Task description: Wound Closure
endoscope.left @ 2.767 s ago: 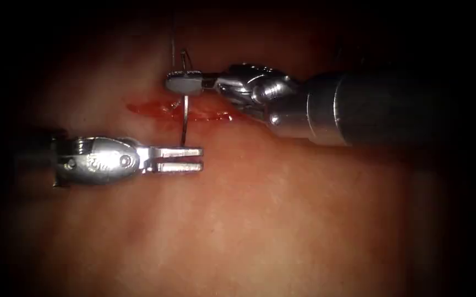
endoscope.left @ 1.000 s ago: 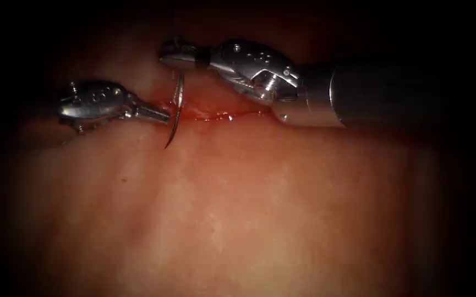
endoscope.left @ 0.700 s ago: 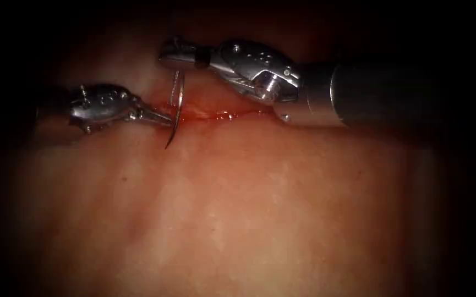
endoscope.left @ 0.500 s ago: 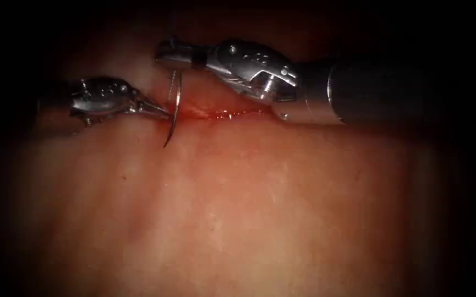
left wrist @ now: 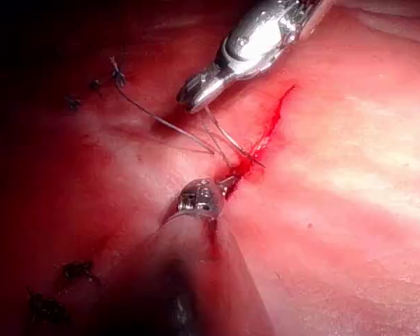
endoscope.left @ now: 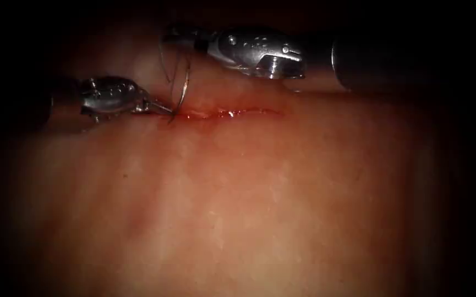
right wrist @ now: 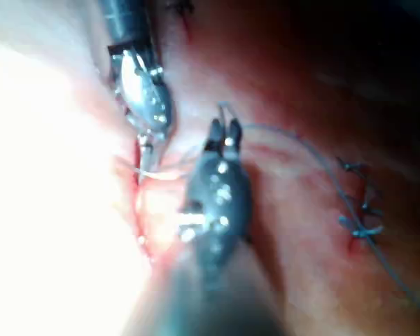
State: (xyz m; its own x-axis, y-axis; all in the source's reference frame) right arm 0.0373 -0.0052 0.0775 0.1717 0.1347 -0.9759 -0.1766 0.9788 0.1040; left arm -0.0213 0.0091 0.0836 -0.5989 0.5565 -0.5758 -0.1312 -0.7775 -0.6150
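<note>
The cut [endoscope.left: 232, 113] runs across the tissue [endoscope.left: 238, 198], lined with red fluid. My right tool [endoscope.left: 178, 37] is above the cut's left end, its jaws shut on the rear end of the curved needle [endoscope.left: 183, 88]. The needle hangs down with its tip at the left end of the cut; I cannot tell if the tip is in the tissue. My left tool [endoscope.left: 163, 109] comes in from the left, jaws shut to a thin point against the tissue beside the needle tip. Thread [endoscope.left: 163, 63] loops by the right tool's jaws. The left wrist view shows the needle [left wrist: 234, 143] between the two tools' jaws.
Dark finished stitches [right wrist: 357, 210] with knots lie on the tissue, and thread [right wrist: 301, 143] trails from them toward my right tool [right wrist: 224, 131]. Short cut ends of thread [left wrist: 115, 70] stick up near the long thread [left wrist: 154, 117].
The right tool has lifted up and back with the needle, so the tip has come from below the cut up to its left end. The left tool has come up to that end.
</note>
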